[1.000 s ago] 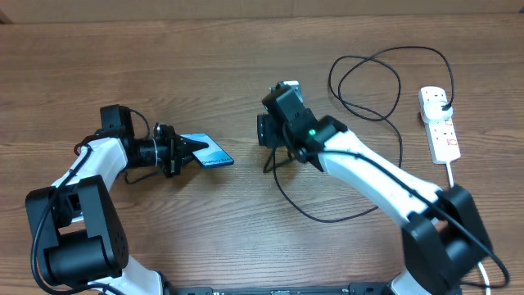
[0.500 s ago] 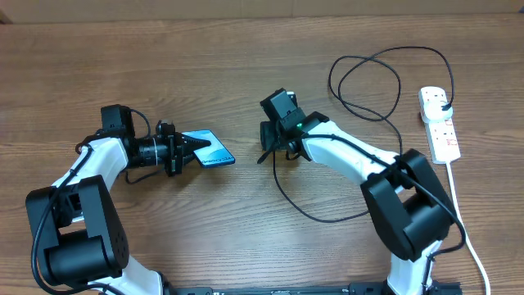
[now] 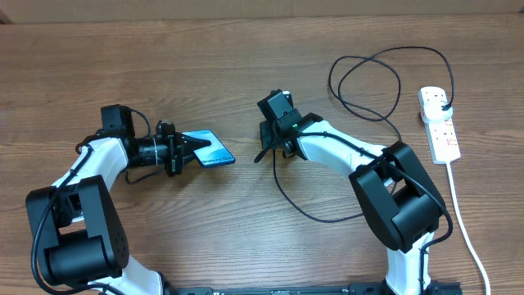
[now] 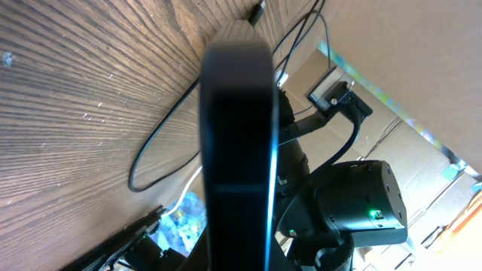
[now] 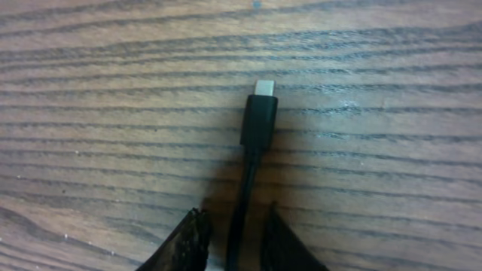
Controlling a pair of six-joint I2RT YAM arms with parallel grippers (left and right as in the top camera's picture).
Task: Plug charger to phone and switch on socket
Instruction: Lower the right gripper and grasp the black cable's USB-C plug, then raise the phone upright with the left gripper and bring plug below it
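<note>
Black charger (image 5: 258, 124), phone (image 3: 209, 150) with light-blue screen, white-and-red socket (image 3: 440, 124), brown wood-grain table (image 3: 164, 65).

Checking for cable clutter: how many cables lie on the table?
2. The black charger cable loops from the power strip to the middle; the strip's white lead runs down the right side. No others visible.

We can read no txt or nr. in any view: phone (image 3: 209, 150) screen is too small from overhead, and marks on socket (image 3: 440, 124) are blurred.
</note>
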